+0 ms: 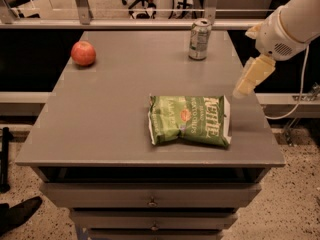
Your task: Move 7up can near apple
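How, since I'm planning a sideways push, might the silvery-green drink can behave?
The silvery-green metal drink can stands upright, taller than wide: a high push could tip it. Tipped, its round body would probably roll on the flat grey tabletop. The gripper hangs near the tabletop's right edge.
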{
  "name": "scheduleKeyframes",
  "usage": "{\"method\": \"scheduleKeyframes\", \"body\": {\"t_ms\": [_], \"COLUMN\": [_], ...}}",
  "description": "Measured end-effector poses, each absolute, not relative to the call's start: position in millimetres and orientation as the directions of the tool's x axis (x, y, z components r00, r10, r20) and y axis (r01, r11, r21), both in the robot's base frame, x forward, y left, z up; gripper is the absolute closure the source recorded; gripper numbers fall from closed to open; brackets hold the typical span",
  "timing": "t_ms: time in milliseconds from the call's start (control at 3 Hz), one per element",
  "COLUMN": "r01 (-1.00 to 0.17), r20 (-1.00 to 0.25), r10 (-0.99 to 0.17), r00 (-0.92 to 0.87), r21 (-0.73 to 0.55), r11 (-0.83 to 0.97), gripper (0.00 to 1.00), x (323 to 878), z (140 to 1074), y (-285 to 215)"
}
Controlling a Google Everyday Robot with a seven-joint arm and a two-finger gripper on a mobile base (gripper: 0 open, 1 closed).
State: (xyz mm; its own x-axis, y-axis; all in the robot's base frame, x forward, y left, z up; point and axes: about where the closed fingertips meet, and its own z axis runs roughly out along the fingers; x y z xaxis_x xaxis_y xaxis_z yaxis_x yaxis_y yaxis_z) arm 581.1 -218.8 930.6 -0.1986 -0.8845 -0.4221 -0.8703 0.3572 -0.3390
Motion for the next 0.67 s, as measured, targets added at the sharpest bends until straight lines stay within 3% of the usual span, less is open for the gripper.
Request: {"method": "scheduleKeyframes", "body": {"t_ms": [333, 667], "r01": [-0.828, -0.802], "r20": [-0.597, -0.705], "r10": [-0.782, -0.687], "r00": [-0.178, -0.177], "r21": [-0.338, -0.302], "r11": [0.447, 0.516], "gripper": [0.0, 0.0], "x": [681.4, 734.6], "z": [909.9, 904.0], "y": [-190.7, -173.2]}}
